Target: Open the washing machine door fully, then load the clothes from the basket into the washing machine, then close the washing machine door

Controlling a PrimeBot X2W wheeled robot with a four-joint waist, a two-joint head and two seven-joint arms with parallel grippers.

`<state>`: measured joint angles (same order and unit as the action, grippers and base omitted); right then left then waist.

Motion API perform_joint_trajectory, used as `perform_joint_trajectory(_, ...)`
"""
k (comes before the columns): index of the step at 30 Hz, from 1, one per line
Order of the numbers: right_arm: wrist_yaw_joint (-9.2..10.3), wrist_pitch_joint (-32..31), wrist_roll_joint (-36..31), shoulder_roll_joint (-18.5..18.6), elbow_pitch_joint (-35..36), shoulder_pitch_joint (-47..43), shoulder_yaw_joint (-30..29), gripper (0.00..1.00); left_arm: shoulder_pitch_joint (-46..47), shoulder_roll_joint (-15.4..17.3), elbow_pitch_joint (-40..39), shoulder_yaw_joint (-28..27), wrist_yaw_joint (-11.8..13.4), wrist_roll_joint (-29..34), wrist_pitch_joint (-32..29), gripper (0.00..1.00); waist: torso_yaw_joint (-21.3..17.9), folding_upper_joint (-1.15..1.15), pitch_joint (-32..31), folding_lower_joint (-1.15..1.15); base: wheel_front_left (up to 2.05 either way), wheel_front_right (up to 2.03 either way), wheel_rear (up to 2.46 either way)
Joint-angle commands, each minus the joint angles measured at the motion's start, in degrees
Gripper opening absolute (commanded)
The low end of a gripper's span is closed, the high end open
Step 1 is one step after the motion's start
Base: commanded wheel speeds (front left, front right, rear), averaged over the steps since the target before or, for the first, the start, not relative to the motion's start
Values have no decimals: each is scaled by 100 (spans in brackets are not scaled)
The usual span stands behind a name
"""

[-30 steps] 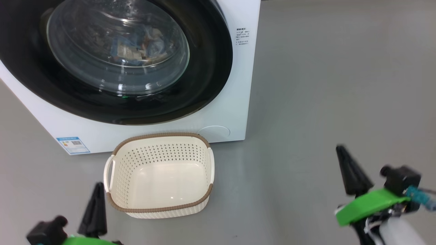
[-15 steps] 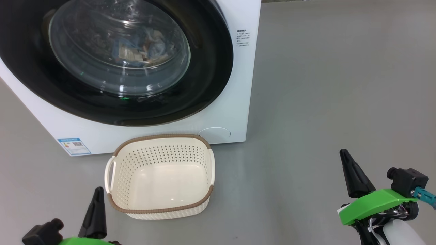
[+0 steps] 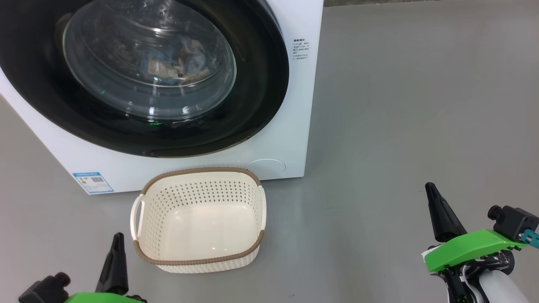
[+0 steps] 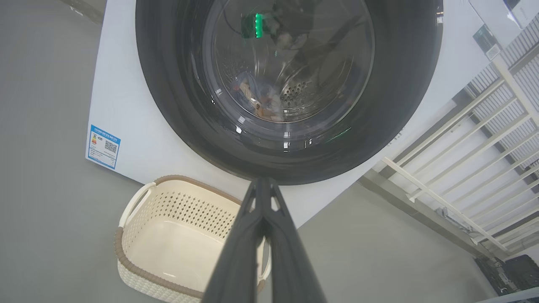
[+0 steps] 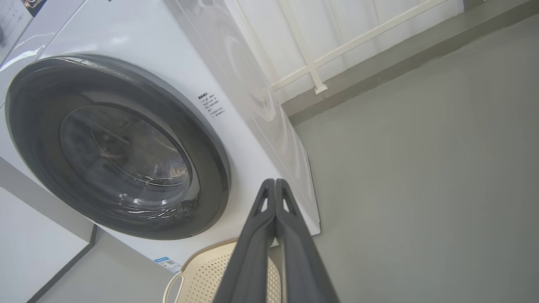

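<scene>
The white washing machine (image 3: 290, 126) stands at the top left with its round black door (image 3: 261, 84) closed flat against the front. Through the glass window, light-blue printed clothes (image 3: 177, 59) lie inside the drum, as the left wrist view confirms with the clothes (image 4: 259, 99). The cream basket (image 3: 198, 256) with a brown rim sits on the floor before the machine, holding nothing. My left gripper (image 3: 117, 240) is shut at the lower left, just left of the basket. My right gripper (image 3: 429, 187) is shut at the lower right, well clear of the machine. Both fingers press together in each wrist view (image 4: 263, 183) (image 5: 274, 182).
Grey floor (image 3: 400, 126) stretches wide to the right of the machine. A pale railing (image 4: 463, 168) runs along a raised ledge beside the machine. A blue label (image 3: 92, 182) marks the machine's lower left front corner.
Both grippers have kept about the same height in the head view and the right one has drifted right. The whole scene has shifted slightly down, so the camera moved a little.
</scene>
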<state>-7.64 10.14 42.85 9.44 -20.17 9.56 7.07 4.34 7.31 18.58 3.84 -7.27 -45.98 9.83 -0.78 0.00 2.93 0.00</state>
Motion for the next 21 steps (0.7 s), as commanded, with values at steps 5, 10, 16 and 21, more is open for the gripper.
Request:
perform_joint_trajectory(5,4,-100,323,26,183,44,-107,0,136,30,-191,-144,-6,-316,-101,0,4,0,-14,0,0,0,0)
perform_joint_trajectory(10,5,-183,581,-8,207,23,-172,0,139,4,-205,-193,-7,-553,-185,0,8,0,-28,0,0,0,0)
perform_joint_trajectory(16,6,-316,991,-64,245,-11,-277,0,143,-37,-228,-271,-8,-932,-320,0,15,0,-51,0,0,0,0)
perform_joint_trajectory(21,7,-434,1350,-114,279,-41,-369,0,147,-73,-249,-340,-10,-1265,-438,0,21,0,-72,0,0,0,0)
